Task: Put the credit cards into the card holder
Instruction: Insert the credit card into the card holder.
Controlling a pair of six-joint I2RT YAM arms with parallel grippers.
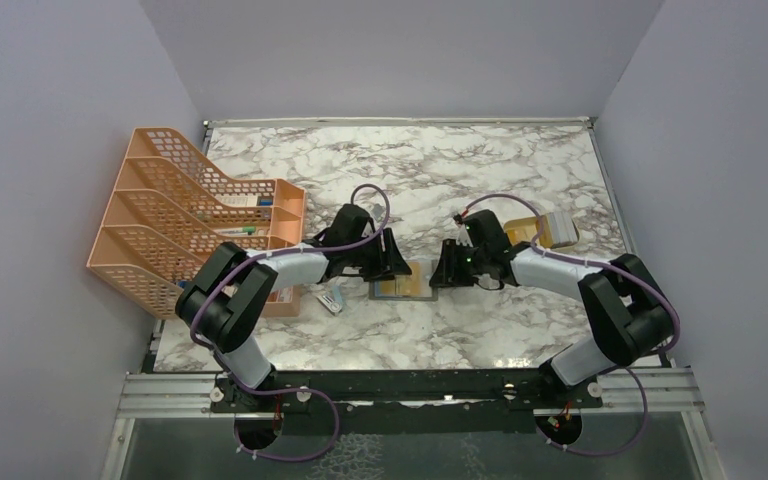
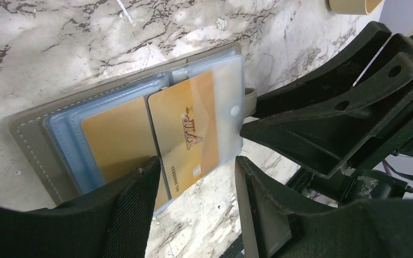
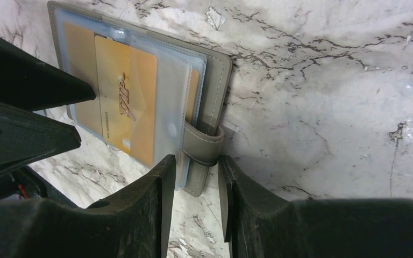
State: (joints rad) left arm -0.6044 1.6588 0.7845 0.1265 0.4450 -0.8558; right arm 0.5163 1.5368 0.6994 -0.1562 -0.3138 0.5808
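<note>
- The card holder is found lying open on the marble table, just toward 6 o'clock from its middle. An orange mesh rack stands at 9 o'clock and a tan tray at 2 o'clock, both well apart from it.
- A gold VIP card is seen partly under a clear pocket. In the left wrist view its long side sticks out of the pocket toward 9 o'clock, so it is judged not yet seated. A second card is already tucked in the blue pocket beside it.
- The left gripper is spread over the card's protruding side, with nothing pinched.
- The right gripper is set astride the snap tab with its jaws apart. Whether the tab is actually clamped cannot be told.
- The step in hand is judged to be seating the card.
- The holder should be steadied at the tab side, so that it is not slid across the smooth marble.
- The card should be pushed from its exposed long side, square along its short axis and kept flat, so that the pocket mouth is not buckled or the card skewed.
</note>
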